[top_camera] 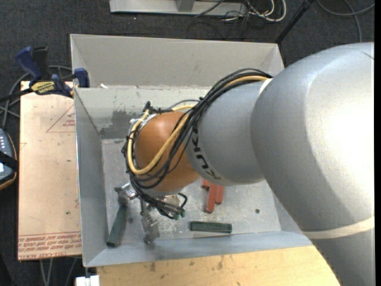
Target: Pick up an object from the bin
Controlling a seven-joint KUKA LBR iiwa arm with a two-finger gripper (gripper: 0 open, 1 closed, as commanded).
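Dark-green slim rod (117,225) lies beside the metallic tool (138,213).

light: bright, even | sheen: pale on arm (309,148) over right of bin (89,159) | shadow: soft, on bin floor under orange cover (164,151) | beyond bin: dim carpet (89,11)

Floor (41,11): dark grey carpet; flat grey metal stand foot (172,5), top centre of frame; loose cables (265,5), upper right.
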